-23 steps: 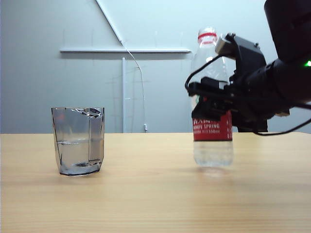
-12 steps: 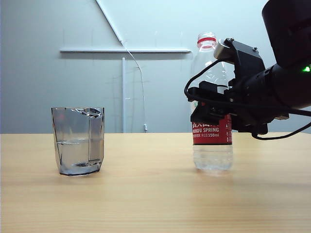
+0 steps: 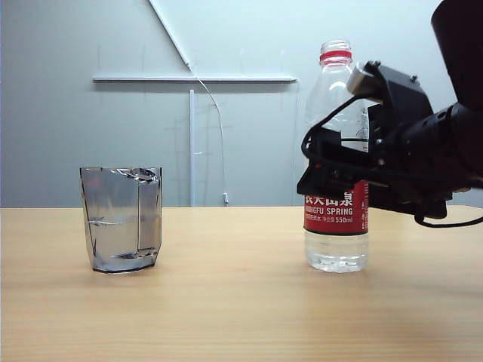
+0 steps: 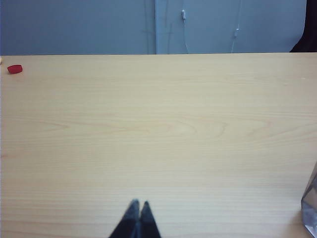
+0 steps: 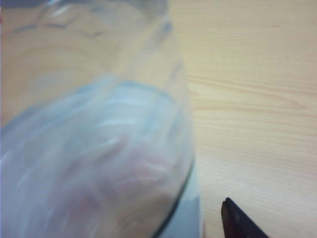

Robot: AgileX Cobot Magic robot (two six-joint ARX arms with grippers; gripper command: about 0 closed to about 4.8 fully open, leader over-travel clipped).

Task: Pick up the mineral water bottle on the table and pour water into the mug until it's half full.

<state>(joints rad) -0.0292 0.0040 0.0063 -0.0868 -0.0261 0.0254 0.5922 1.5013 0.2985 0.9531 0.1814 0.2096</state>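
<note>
A pale grey-blue wall (image 3: 68, 121) fills the space behind the far edge. A white horizontal rail (image 3: 195, 78) is fixed across it, and a white diagonal strip (image 3: 170, 32) runs down to meet it. Below, 1 thin white vertical post (image 3: 192, 147) drops toward the far edge, with a thin cable (image 3: 219, 128) hanging beside it. Light is even and soft, without hard shadows. No window or floor shows.

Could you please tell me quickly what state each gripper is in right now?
Left gripper: shut, empty, above bare table.
Right gripper: open around the mineral water bottle.
</note>
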